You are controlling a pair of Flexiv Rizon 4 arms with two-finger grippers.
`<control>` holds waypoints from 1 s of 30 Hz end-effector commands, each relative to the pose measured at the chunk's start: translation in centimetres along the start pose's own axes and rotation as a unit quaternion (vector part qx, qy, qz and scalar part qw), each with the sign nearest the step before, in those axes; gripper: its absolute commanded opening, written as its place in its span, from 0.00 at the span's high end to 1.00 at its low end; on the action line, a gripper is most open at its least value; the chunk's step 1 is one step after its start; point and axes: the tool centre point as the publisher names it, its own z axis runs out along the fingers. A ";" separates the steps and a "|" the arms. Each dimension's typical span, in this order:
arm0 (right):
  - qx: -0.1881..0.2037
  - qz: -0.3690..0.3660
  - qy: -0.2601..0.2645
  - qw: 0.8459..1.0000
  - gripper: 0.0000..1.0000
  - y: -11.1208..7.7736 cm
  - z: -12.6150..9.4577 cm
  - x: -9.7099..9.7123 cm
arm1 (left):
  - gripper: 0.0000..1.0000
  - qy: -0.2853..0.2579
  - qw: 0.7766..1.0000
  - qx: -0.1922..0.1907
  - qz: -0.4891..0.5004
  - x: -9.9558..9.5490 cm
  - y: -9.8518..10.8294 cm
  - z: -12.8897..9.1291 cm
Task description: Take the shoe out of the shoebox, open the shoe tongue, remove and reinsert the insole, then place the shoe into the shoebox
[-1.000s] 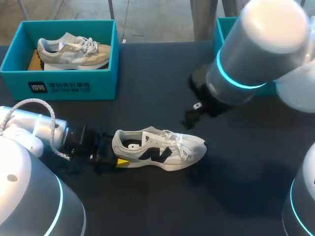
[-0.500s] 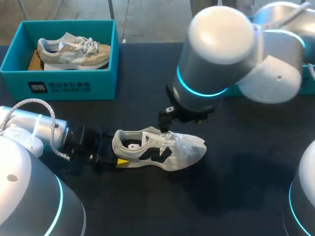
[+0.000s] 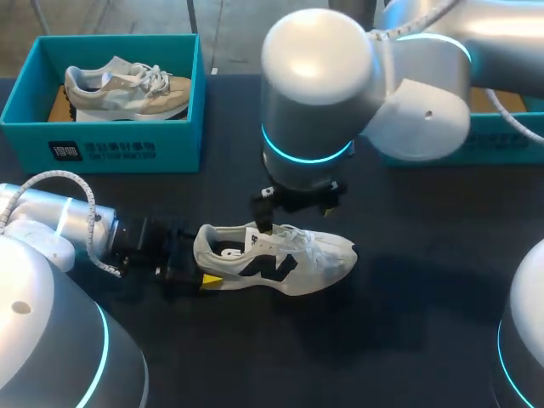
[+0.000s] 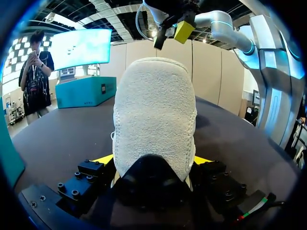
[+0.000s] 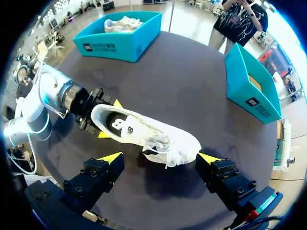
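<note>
Down on the dark table (image 3: 425,280), seen from overhead, the left arm lies low from the left side, its left gripper (image 3: 201,274) clamped on the heel of the white shoe (image 3: 285,259). The shoe sits on its sole near the middle, toe to the right. From the right, the other arm's bulky elbow looms past centre, and the right gripper (image 3: 293,204) hangs just above the shoe's tongue, fingers apart. At the far left a teal box (image 3: 127,149) holds a beige shoe (image 3: 127,85); the second teal shoebox (image 3: 510,140) is largely hidden behind that arm. Looking along the left wrist, the heel (image 4: 154,115) fills the gap between the yellow-tipped fingers (image 4: 103,159), pressed from either side. Looking down from the right wrist, the spread tips clear the shoe (image 5: 148,136), with the second box (image 5: 249,91) well apart.
</note>
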 end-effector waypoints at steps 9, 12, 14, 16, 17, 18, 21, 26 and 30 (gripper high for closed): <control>-0.028 0.176 -0.040 0.983 0.00 0.7 1.6 1.6 | 1.00 -0.001 1.000 0.000 0.000 -0.1 0.2 -0.1; -0.022 0.188 -0.047 0.981 0.00 0.7 1.8 2.2 | 1.00 -0.001 1.000 0.000 0.000 -0.1 0.2 -0.1; -0.015 0.200 -0.050 0.978 0.00 0.7 2.1 2.4 | 1.00 -0.001 1.000 0.000 0.000 -0.1 0.2 -0.1; -0.013 0.210 -0.058 0.976 0.00 0.6 2.5 2.6 | 1.00 -0.001 1.000 0.000 0.000 -0.1 0.2 -0.1; -0.011 0.214 -0.058 0.975 0.00 0.6 2.6 2.7 | 1.00 -0.001 1.000 0.000 0.000 -0.1 0.2 -0.1; -0.012 0.219 -0.055 0.974 0.00 0.6 2.7 2.7 | 1.00 -0.001 1.000 0.000 0.000 -0.1 0.2 -0.1; -0.007 0.225 -0.056 0.973 0.00 0.7 3.1 3.1 | 1.00 -0.001 1.000 0.000 0.000 -0.1 0.2 -0.1; 0.002 0.227 -0.062 0.972 0.00 0.8 3.8 3.9 | 1.00 -0.001 1.000 0.000 0.000 -0.1 0.2 -0.1; 0.010 0.227 -0.076 0.971 0.00 0.8 4.4 4.5 | 1.00 -0.001 1.000 0.000 0.000 -0.1 0.2 -0.1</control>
